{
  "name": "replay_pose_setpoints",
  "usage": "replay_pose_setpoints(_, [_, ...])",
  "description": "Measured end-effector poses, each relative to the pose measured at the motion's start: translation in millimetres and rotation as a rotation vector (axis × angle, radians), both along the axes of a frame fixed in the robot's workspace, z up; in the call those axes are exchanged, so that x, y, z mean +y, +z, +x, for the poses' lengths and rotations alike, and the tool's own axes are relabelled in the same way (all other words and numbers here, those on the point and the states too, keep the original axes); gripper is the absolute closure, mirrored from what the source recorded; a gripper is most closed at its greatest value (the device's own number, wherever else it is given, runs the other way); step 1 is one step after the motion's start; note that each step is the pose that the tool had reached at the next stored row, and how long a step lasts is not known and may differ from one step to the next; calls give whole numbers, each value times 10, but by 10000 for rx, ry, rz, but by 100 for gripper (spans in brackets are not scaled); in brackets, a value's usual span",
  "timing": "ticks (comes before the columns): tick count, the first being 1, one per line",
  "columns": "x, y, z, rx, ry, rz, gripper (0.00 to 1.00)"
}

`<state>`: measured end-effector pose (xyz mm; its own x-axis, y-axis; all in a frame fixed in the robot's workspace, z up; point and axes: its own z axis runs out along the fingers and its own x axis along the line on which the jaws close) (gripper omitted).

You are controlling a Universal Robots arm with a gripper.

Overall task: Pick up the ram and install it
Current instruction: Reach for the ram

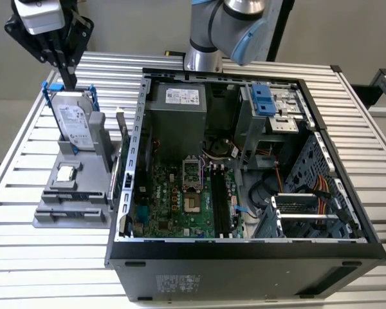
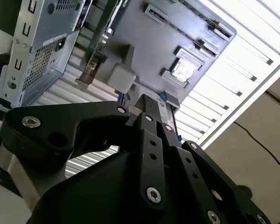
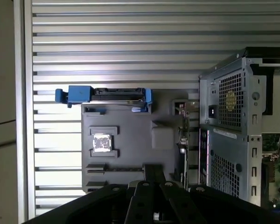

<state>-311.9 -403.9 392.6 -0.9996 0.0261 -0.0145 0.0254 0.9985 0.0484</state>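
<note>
Approach step, by my read. Gripper [image 1: 69, 81] hangs above the hard drive [image 1: 74, 123], closed, holding nothing. The ram [image 1: 123, 149] stands on edge in the grey fixture [image 1: 69, 214], at 4 o'clock from the gripper. A grasp calls for opening up and squaring to its thin edge.

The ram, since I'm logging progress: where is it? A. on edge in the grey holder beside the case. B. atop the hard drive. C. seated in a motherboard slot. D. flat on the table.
A: the ram stands on edge in the grey holder, right beside the case.
</note>
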Motion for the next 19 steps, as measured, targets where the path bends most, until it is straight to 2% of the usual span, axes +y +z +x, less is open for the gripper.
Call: replay_pose_setpoints(19, [1, 0, -245, 0, -90, 0, 100])
